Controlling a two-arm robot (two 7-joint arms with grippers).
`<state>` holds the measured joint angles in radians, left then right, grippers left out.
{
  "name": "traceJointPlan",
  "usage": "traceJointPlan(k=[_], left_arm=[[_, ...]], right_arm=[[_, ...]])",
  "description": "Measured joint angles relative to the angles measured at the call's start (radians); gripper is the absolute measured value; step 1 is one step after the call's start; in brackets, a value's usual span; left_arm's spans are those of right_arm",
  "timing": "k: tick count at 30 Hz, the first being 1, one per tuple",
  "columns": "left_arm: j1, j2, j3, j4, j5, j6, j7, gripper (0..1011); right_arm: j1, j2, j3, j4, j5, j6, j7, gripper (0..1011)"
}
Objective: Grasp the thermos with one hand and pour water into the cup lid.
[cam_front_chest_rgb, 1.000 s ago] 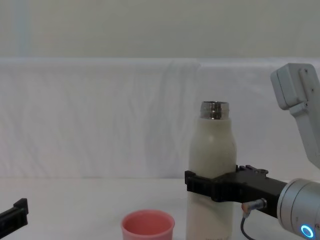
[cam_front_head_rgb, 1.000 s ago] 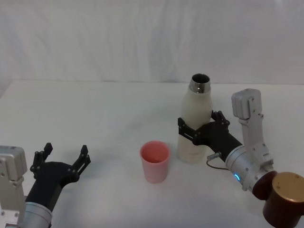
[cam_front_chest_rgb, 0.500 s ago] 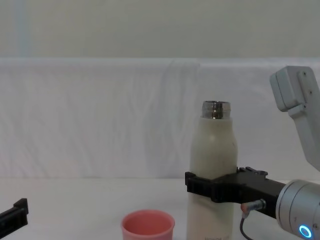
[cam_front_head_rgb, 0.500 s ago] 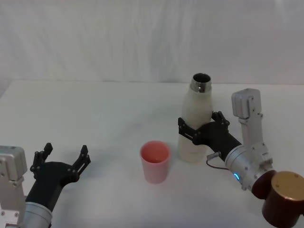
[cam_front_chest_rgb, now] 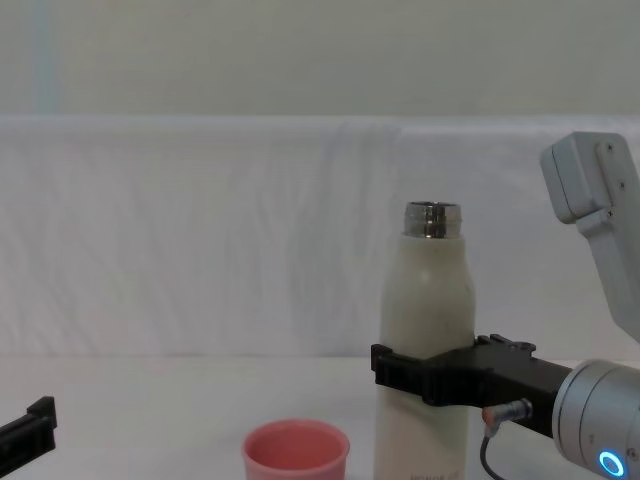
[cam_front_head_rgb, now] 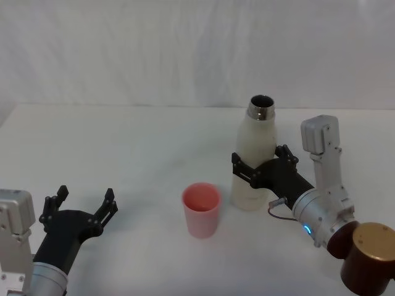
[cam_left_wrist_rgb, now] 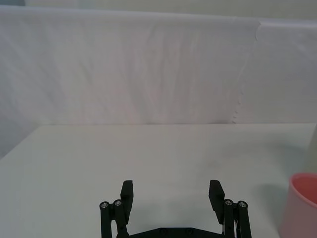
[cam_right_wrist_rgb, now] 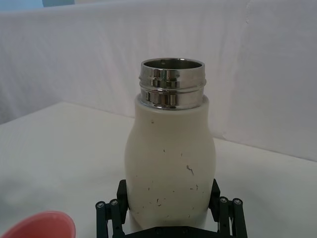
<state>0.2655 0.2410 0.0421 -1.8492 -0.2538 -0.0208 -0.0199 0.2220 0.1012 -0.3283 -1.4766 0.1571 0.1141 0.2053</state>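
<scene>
The cream-white thermos [cam_front_head_rgb: 254, 161] stands upright right of centre, its steel neck open at the top. My right gripper [cam_front_head_rgb: 261, 165] is shut on the thermos around its lower body, one black jaw on each side, as the chest view [cam_front_chest_rgb: 424, 372] and the right wrist view [cam_right_wrist_rgb: 168, 210] also show. I cannot tell whether the thermos base touches the table. The salmon-pink cup lid [cam_front_head_rgb: 201, 208] stands open side up, just left of the thermos [cam_front_chest_rgb: 425, 320] and a little nearer to me. My left gripper [cam_front_head_rgb: 81, 203] rests open at the near left, nothing between its fingers.
A dark red cylinder with a gold top [cam_front_head_rgb: 369, 259] sits at the near right corner, beside my right wrist. The white table [cam_front_head_rgb: 142, 148] runs back to a white cloth backdrop [cam_front_head_rgb: 185, 49].
The thermos has stayed at the same height in the right gripper's hold; grey lettering near its base still shows in the chest view. The cup lid and left arm have not moved.
</scene>
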Motion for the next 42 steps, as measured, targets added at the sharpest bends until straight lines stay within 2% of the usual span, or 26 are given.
traceJointPlan(k=[14, 24, 30, 32, 34, 42], left_arm=[[0.000, 0.000, 0.000, 0.000, 0.000, 0.000, 0.000, 1001], [0.000, 0.000, 0.000, 0.000, 0.000, 0.000, 0.000, 1001], [0.000, 0.000, 0.000, 0.000, 0.000, 0.000, 0.000, 1001], [0.000, 0.000, 0.000, 0.000, 0.000, 0.000, 0.000, 1001], [0.000, 0.000, 0.000, 0.000, 0.000, 0.000, 0.000, 1001], [0.000, 0.000, 0.000, 0.000, 0.000, 0.000, 0.000, 1001]], right_arm=[[-0.001, 0.001, -0.001, -0.002, 0.000, 0.000, 0.000, 958], [-0.028, 0.018, 0.006, -0.047, -0.045, -0.023, -0.031, 958], [-0.045, 0.043, 0.002, -0.089, -0.120, -0.046, -0.055, 958], [-0.053, 0.057, -0.001, -0.111, -0.164, -0.053, -0.064, 958], [-0.055, 0.061, -0.002, -0.116, -0.175, -0.054, -0.065, 958], [-0.071, 0.109, -0.017, -0.162, -0.310, -0.065, -0.083, 958]])
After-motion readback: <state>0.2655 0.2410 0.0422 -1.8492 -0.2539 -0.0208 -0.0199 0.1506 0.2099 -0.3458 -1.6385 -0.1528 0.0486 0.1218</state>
